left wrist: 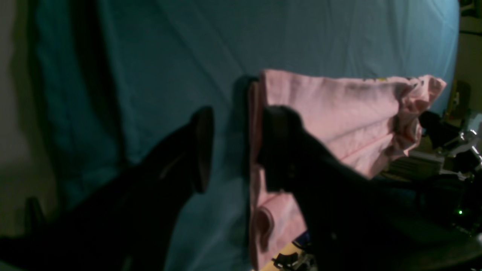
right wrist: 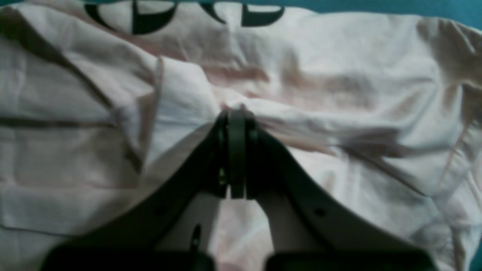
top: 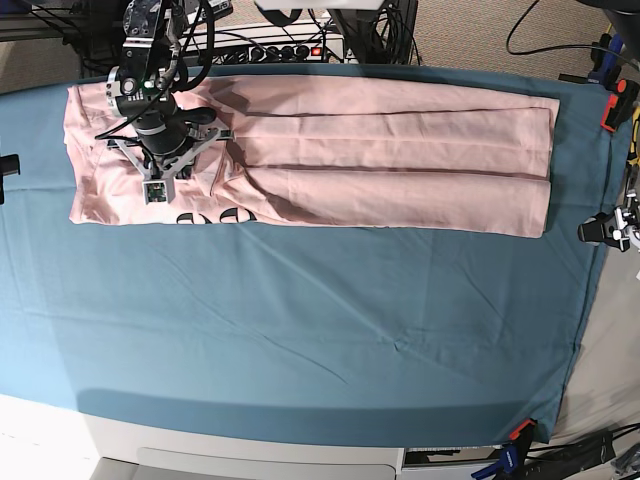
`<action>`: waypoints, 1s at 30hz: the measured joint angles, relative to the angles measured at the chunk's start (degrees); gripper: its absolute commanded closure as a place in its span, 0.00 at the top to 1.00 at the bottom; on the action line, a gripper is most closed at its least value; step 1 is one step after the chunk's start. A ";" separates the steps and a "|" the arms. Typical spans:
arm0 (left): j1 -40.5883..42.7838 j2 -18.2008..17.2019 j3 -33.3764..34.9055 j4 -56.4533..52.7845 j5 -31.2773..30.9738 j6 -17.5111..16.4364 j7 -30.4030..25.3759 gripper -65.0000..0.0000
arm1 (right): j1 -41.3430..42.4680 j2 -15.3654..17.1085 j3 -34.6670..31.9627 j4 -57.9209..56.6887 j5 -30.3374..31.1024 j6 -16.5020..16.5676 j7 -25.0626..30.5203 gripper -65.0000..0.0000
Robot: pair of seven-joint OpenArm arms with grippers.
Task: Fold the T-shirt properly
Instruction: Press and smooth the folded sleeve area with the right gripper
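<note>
The T-shirt (top: 390, 160) lies along the far edge of the teal table cloth (top: 300, 330), already folded lengthwise into a long band; some black lettering peeks out at its near left. My right claw (right wrist: 236, 113) is pinched tight on a bunched ridge of fabric at that left end. My left claw (left wrist: 233, 146) stands apart, holding nothing, just beside the band's right end. I judge the long folds done, the crosswise folds left.
</note>
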 measured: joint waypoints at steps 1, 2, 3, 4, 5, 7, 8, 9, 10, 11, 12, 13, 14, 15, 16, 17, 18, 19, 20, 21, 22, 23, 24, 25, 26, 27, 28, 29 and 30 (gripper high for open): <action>0.00 0.00 0.00 0.00 0.00 0.00 0.00 0.36 | 0.00 0.00 0.00 0.00 -0.07 -1.03 -0.02 0.00; 0.00 -0.02 0.00 0.00 0.02 0.00 0.02 0.36 | 0.00 0.00 0.00 0.00 -0.81 -1.07 0.00 0.00; 0.00 -0.02 0.00 0.00 0.02 0.00 0.02 0.36 | 0.00 0.00 0.00 0.00 -1.42 -1.36 0.02 0.00; 0.00 0.00 0.00 0.00 0.00 0.00 0.02 0.36 | 0.00 0.00 0.00 0.00 -1.62 -2.01 0.02 0.00; -0.02 0.00 0.00 0.00 0.00 0.00 0.00 0.36 | -0.02 -0.02 0.00 -0.02 -2.47 -2.43 0.02 0.00; 0.00 0.00 0.00 0.00 0.00 0.00 0.00 0.36 | 0.00 -0.37 0.02 -0.85 -2.91 -2.56 0.22 0.00; 0.00 -0.02 0.00 0.00 0.02 0.00 0.00 0.36 | 0.02 -0.63 0.02 -1.90 -2.64 -2.56 0.26 0.00; 0.00 0.00 0.00 0.00 0.02 0.02 -0.02 0.36 | 0.00 -0.81 0.00 -3.10 -1.84 -2.51 0.24 0.00; 0.00 0.00 0.00 0.00 0.00 0.00 -0.20 0.36 | -0.04 -1.01 0.00 -4.26 -1.01 -1.46 0.07 0.00; 0.00 0.00 0.00 0.00 -0.02 0.00 -0.46 0.36 | -0.15 -1.05 0.00 -5.18 -0.48 -0.24 0.15 0.00; 0.00 -0.02 0.00 0.00 0.02 0.00 -0.42 0.36 | -0.15 -0.98 0.02 -5.46 0.98 0.52 0.20 0.00; 0.00 0.00 0.00 0.00 0.00 0.02 -0.44 0.36 | 0.00 -0.94 0.11 -5.66 1.55 1.88 -0.02 0.00; 0.00 -0.02 0.00 0.00 0.04 0.00 -0.42 0.36 | 0.02 -0.94 0.15 -5.66 1.95 2.27 -0.31 0.00; 0.00 0.00 0.00 0.00 0.02 0.02 -0.44 0.36 | 0.02 -0.94 0.17 -5.64 2.58 3.48 -0.28 0.00; 0.00 0.00 0.00 0.00 0.02 0.00 -0.42 0.36 | 0.00 -0.92 0.17 -5.64 3.67 3.61 -0.37 0.00; 0.00 0.00 0.00 0.00 0.00 0.02 -0.42 0.36 | 0.02 -0.94 0.17 -5.64 3.89 4.24 -0.44 0.00; 0.00 0.00 0.00 0.00 0.00 0.00 -0.42 0.36 | 0.02 -0.94 0.17 -5.64 4.02 4.39 -0.44 0.00; 0.00 -0.02 0.00 0.00 0.02 0.02 -0.42 0.36 | 0.02 -0.94 0.17 -5.64 4.17 4.39 -0.46 0.00; 0.00 0.00 0.00 0.00 0.02 0.00 -0.42 0.36 | 0.02 -0.94 0.17 -5.64 4.17 4.39 -0.46 0.00; 0.00 -0.02 0.00 0.00 0.02 0.02 -0.42 0.36 | 0.00 -0.94 0.17 -5.64 4.17 4.39 -0.46 0.00; 0.00 0.00 0.00 0.00 0.02 0.00 -0.44 0.36 | 0.00 -0.94 0.17 -5.64 4.28 4.39 -0.46 0.00; 0.00 0.00 0.00 0.00 0.02 0.00 -0.44 0.36 | 0.02 -0.94 0.17 -5.64 4.31 4.44 -0.46 0.00; 0.00 0.00 0.00 0.00 0.02 0.00 -0.44 0.36 | 0.00 -0.94 0.17 -5.53 4.28 5.05 -0.50 0.00; 0.00 -0.02 0.00 0.00 0.02 0.00 -0.42 0.36 | 0.00 -0.94 0.17 -5.27 4.28 6.27 -0.70 0.00; 0.00 -0.02 0.00 0.00 0.02 0.00 -0.42 0.36 | 0.00 -0.96 0.15 -4.90 4.52 6.80 -1.25 0.00; 0.00 0.00 0.00 0.00 0.02 0.00 -0.44 0.36 | -0.02 -0.96 0.15 -4.70 4.66 7.72 -1.31 0.00; 0.00 -0.02 0.00 0.00 0.00 0.00 -0.44 0.36 | -0.07 -0.96 0.11 -4.42 4.70 8.04 -1.33 0.00; 0.00 0.00 0.00 0.00 0.00 0.00 -0.42 0.36 | -0.04 -0.96 0.11 -4.17 4.94 8.31 -1.33 0.00; 0.00 -0.02 0.00 0.00 0.02 0.02 -0.42 0.36 | -0.02 -0.96 0.11 -4.09 5.86 9.20 -1.33 0.00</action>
